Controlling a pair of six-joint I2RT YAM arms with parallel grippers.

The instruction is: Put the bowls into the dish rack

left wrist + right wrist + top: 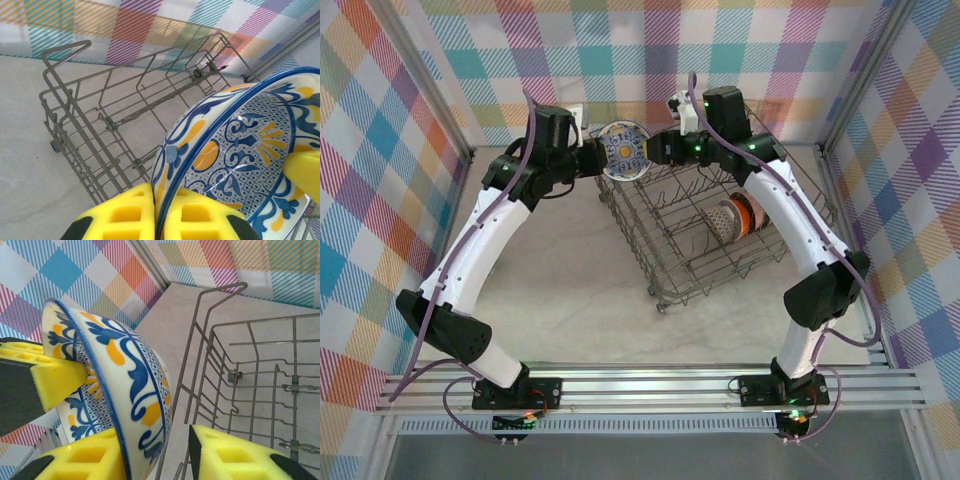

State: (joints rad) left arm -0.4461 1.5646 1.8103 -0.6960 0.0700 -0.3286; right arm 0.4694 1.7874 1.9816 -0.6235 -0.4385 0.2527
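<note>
Both arms rise from their bases at the near edge and arch inward, so that their wrists face each other far out in front. The left arm (pixel 480 245) bends at the elbow and points rightward. The left gripper (pixel 597 157) is clamped on the rim of a bowl (pixel 623 151), its fingers (pixel 125 212) pressed to either side. The right arm (pixel 800 215) mirrors it. The right gripper (pixel 655 150) straddles the opposite rim (one finger (pixel 235 455) stands clear of the wall), its jaws not yet closed.

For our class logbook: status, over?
Left pincer shut on bowl rim. Right pincer open, straddling opposite rim. Bowl at far corner of dish rack. Nothing blocking.
</note>
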